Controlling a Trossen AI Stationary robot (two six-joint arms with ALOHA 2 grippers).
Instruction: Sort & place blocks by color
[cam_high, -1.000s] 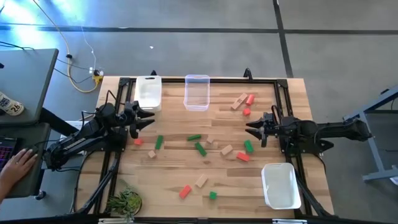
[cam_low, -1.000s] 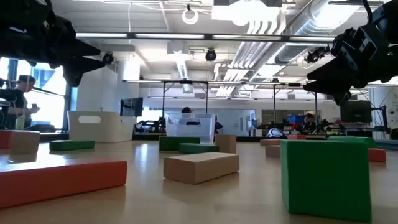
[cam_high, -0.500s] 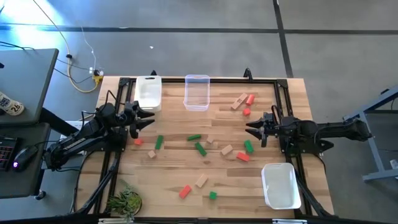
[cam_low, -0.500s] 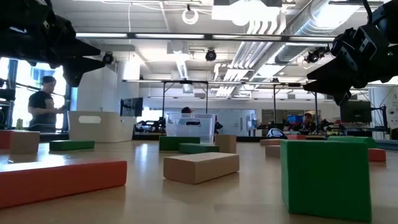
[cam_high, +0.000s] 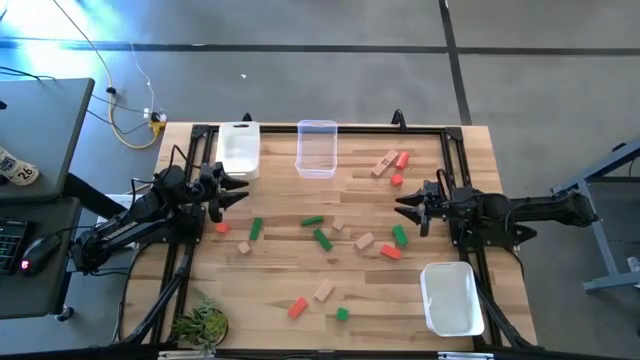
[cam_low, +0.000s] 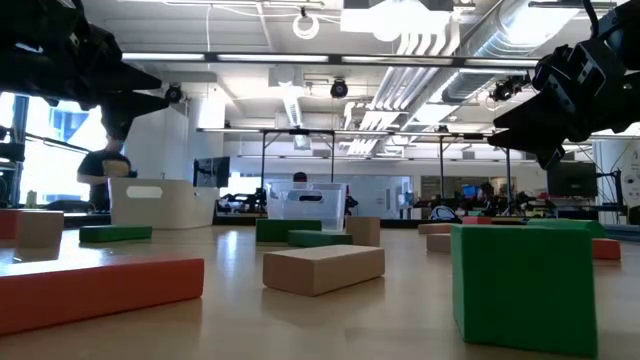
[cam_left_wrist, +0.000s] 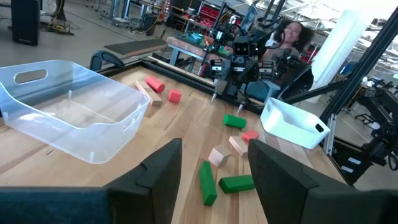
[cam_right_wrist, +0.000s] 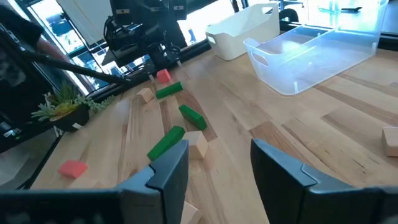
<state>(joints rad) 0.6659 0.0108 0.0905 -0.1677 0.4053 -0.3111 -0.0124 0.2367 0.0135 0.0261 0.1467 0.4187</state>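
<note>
Blocks (cam_high: 320, 238) are lying scattered on the table (cam_high: 280, 270); both hands, left hand (cam_high: 238, 189) and right hand (cam_high: 404, 208), are waiting open and empty, so each should be reaching for its nearest block.

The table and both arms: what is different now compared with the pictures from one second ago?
On the table, nothing visibly changed. The left gripper and right gripper hang open and empty at their sides, and the blocks lie where they were. Off the table, a hand that rested at the desk on the left a second ago is gone, and a person in the room behind has walked on.
</note>
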